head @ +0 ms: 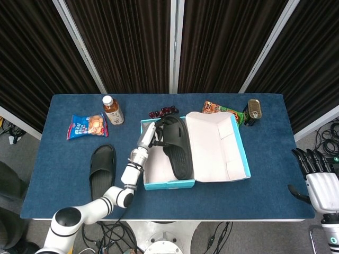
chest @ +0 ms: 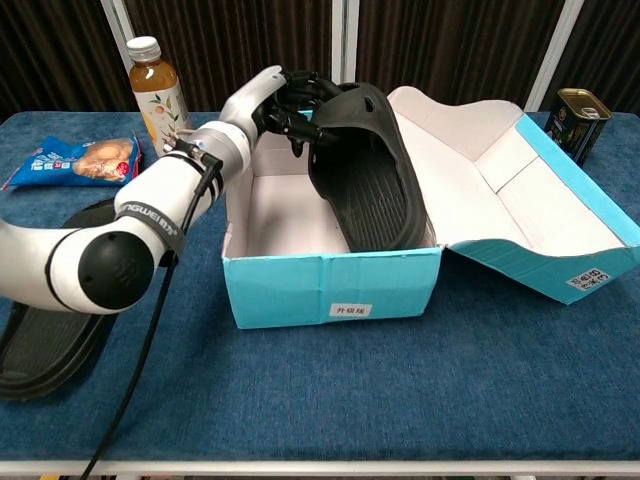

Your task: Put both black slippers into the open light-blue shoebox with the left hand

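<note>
First black slipper [chest: 372, 170], gripped at its strap end by left hand [chest: 290, 100], tilted sole-outward against right inner wall of shoebox [chest: 330, 290]: lower until flat, then release; second slipper [head: 102, 165] on table beside box; right hand [head: 317, 177] idle, fingers apart, empty

Left hand [head: 154, 134] gripping black slipper [head: 177, 146] inside shoebox [head: 217, 177]; second slipper [head: 102, 165] on table [head: 265, 153]; right hand [head: 317, 179] idle.
</note>
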You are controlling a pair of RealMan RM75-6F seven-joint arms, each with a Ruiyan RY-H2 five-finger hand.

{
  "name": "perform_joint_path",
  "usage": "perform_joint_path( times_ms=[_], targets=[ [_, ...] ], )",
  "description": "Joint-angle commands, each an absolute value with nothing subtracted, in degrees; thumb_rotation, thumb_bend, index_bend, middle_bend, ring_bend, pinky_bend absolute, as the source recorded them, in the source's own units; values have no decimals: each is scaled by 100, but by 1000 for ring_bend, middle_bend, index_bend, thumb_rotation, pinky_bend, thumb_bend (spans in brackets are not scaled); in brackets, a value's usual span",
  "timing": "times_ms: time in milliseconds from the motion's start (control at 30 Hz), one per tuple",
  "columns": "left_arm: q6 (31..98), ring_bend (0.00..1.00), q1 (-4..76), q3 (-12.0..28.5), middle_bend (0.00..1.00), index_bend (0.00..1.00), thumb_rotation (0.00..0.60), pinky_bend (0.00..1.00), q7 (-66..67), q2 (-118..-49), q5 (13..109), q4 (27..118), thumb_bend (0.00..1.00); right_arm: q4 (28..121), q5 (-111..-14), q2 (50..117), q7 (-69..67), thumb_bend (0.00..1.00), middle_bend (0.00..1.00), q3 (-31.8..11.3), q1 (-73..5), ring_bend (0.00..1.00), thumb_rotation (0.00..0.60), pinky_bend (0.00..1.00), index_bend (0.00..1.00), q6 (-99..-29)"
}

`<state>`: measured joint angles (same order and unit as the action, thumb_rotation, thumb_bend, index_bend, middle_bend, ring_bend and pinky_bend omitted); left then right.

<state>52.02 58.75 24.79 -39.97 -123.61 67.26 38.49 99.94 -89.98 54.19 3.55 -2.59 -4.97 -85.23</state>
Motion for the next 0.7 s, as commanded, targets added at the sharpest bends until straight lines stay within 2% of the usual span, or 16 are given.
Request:
perform_joint_path(
  times_ms=[33,367,500,567,700],
  targets=[
    [5093,728,5912,2473,514,482,600,671,-4065,-12448,6742,3746,39,10002,-8996,5414,366,118,88,-257,-492,0,600,64,0,-8524],
    [4832,724,6000,2432,507,474,600,624,-3925,-12589,6794,3487,39,10033,-8986,5392,389,118,88,-257,-472,0,600,65,0,-8542],
    [4719,682,6006,2371,477,445,600,594,-3722,-12584,6815,3472,44,10031,-8993,5390,383,118,88,-254,-464,0,600,65,0,-8551],
    [4593,622,6007,2350,436,389,600,564,-3599,-12532,6800,3549,44,10030,-9003,5388,378,118,88,-252,-464,0,600,65,0,-8553],
    [4565,378,5983,2363,291,212,600,517,-3316,-12442,6758,3733,35,10031,-9022,5383,371,118,88,-248,-457,0,600,65,0,-8569]
  ],
)
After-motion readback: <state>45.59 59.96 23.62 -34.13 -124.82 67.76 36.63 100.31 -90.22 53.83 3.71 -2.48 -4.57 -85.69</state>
